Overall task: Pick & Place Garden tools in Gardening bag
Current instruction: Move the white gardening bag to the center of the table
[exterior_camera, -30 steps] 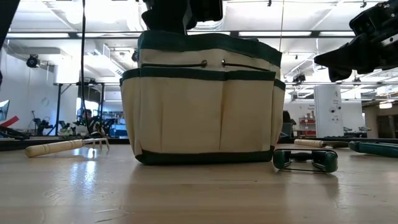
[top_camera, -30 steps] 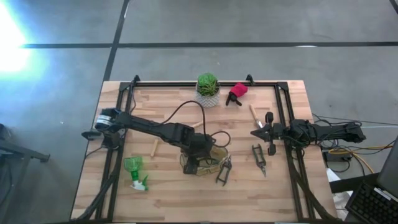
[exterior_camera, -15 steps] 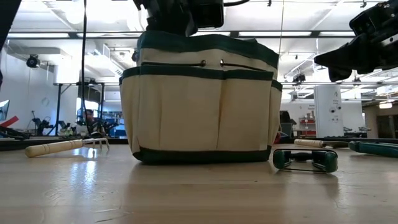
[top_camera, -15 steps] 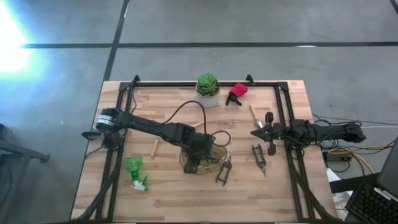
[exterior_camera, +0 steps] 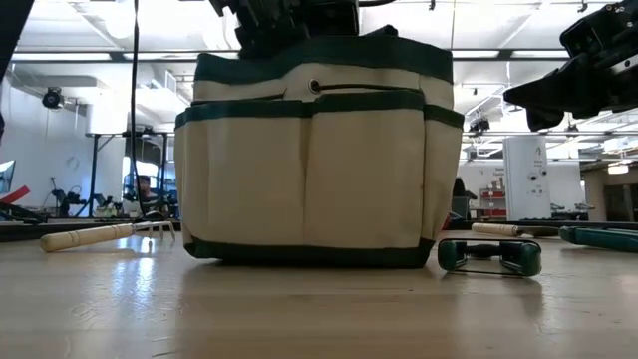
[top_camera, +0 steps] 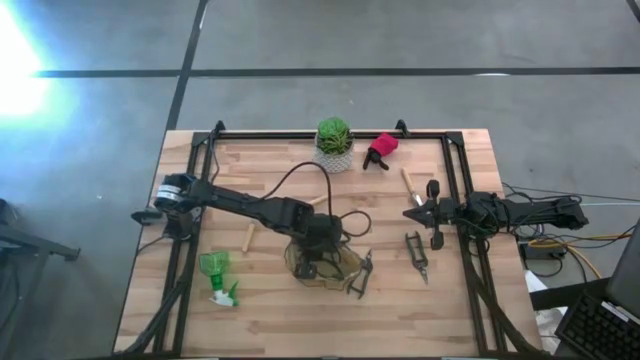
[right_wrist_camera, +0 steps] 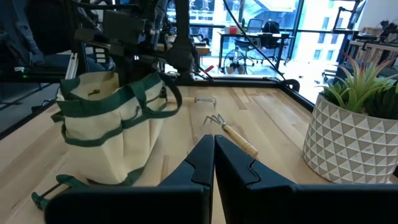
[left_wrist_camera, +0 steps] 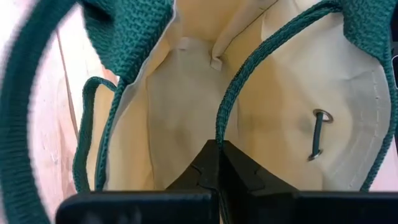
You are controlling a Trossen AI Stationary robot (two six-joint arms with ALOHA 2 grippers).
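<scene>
The gardening bag (top_camera: 322,263) sits just below the centre of the high view, a cream fabric tote with dark green trim and pockets, standing upright on the table (top_camera: 270,320). The left gripper (left_wrist_camera: 217,155) is down inside its mouth, fingers closed on a green handle; the left wrist view shows the cream lining, the green webbing handles and a metal eyelet. The right gripper (right_wrist_camera: 214,149) waits at the right of the high view, fingers together and empty. The low view shows the fork (exterior_camera: 105,235) at lower left and green-handled pruners (exterior_camera: 488,255) at lower right of the bag. The high view adds the green spray bottle (top_camera: 216,275) and potted plant (top_camera: 334,143). The table is pale wooden planking; behind it lies a bright workshop with desks.
</scene>
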